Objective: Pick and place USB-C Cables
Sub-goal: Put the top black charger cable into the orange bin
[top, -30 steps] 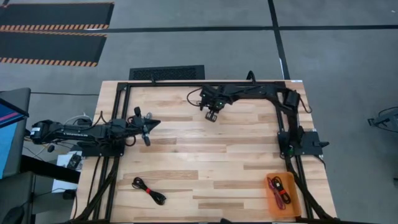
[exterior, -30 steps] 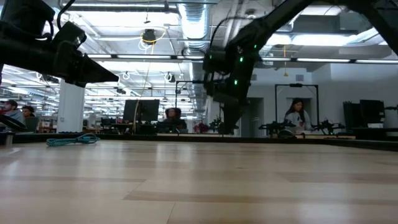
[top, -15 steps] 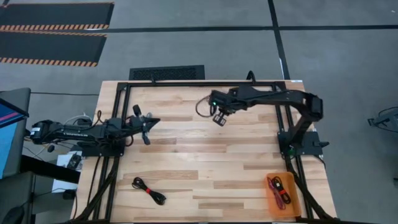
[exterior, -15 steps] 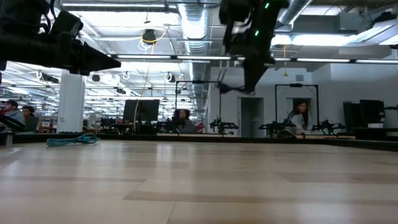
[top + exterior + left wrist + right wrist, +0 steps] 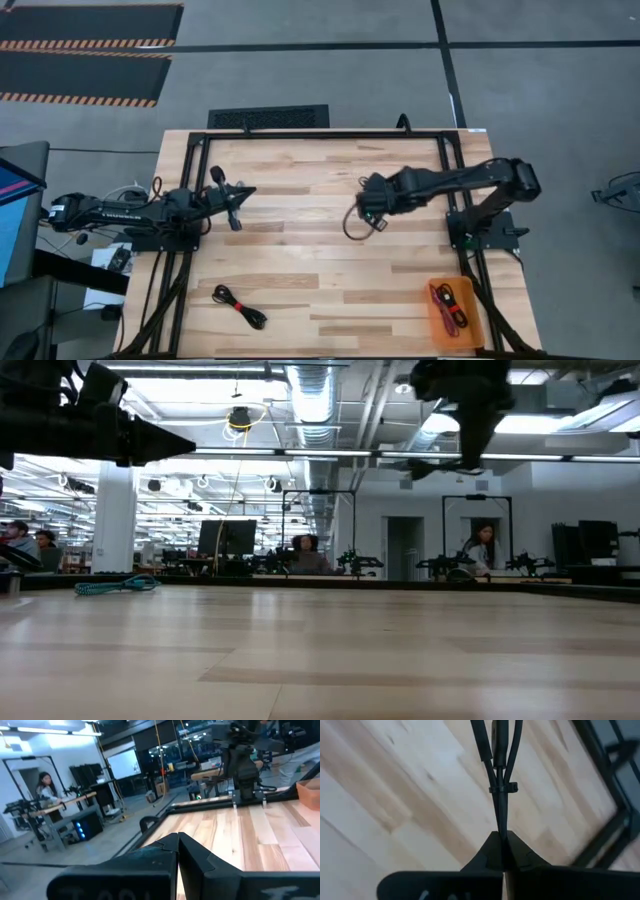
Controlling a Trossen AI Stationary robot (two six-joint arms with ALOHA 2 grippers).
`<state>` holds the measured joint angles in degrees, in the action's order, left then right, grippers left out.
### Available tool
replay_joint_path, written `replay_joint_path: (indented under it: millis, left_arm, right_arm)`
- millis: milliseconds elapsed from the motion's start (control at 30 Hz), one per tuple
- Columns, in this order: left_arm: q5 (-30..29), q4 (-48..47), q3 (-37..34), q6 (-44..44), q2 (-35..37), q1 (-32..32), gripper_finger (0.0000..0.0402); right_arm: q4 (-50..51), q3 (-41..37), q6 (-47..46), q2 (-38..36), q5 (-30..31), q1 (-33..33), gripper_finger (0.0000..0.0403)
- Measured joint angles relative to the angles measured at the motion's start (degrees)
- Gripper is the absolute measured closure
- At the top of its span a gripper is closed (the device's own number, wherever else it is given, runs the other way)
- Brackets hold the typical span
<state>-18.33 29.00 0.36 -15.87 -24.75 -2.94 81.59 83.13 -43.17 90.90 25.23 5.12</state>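
My right gripper (image 5: 373,207) hangs over the table's right-middle, shut on a black USB-C cable bundle (image 5: 351,224) that loops out below it. In the right wrist view the bundle (image 5: 500,750) runs away from the shut fingers. In the low view this gripper (image 5: 468,435) is high above the table. My left gripper (image 5: 250,193) waits shut over the left side, touching nothing. A black-and-red cable (image 5: 240,306) lies flat near the front-left edge. A teal cable (image 5: 116,585) lies on the table's left side. Red and black cables (image 5: 450,305) lie in the orange bin. My right gripper pinches the black bundle between its two fingers (image 5: 492,851). It holds the gathered strands (image 5: 502,817) just short of the small tie (image 5: 502,787). The fingers run along the strands. The bundle is lifted clear of the table, and its loop (image 5: 349,228) sticks out beyond the fingertips.
An orange bin (image 5: 470,325) sits at the table's near right corner. A black frame (image 5: 320,134) runs round the table's far and side edges. Bare wood (image 5: 330,270) lies between the arms. People sit at desks in the room behind (image 5: 482,545).
My right gripper has carried the black bundle from the table's far middle toward the right and near side, rising well above the table. It has closed fully on the bundle.
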Motion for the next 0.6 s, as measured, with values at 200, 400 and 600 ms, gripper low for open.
replay_joint_path:
  millis: [200, 400, 600]
  left_arm:
    - [0.0, 1.1, 0.0, 0.0, 0.0, 0.0, 0.0401]
    - [-0.2, 1.0, 0.0, 0.0, 0.0, 0.0, 0.0401]
    - [-0.3, 1.2, 0.0, 0.1, 0.0, 0.0, 0.0401]
  right_arm:
    - [8.4, 0.0, -14.1, -0.6, -1.6, 6.8, 0.0398]
    - [8.4, -0.2, -26.6, -0.7, -5.4, 16.9, 0.0399]
    - [8.4, -0.2, -39.1, -0.7, -10.4, 26.7, 0.0399]
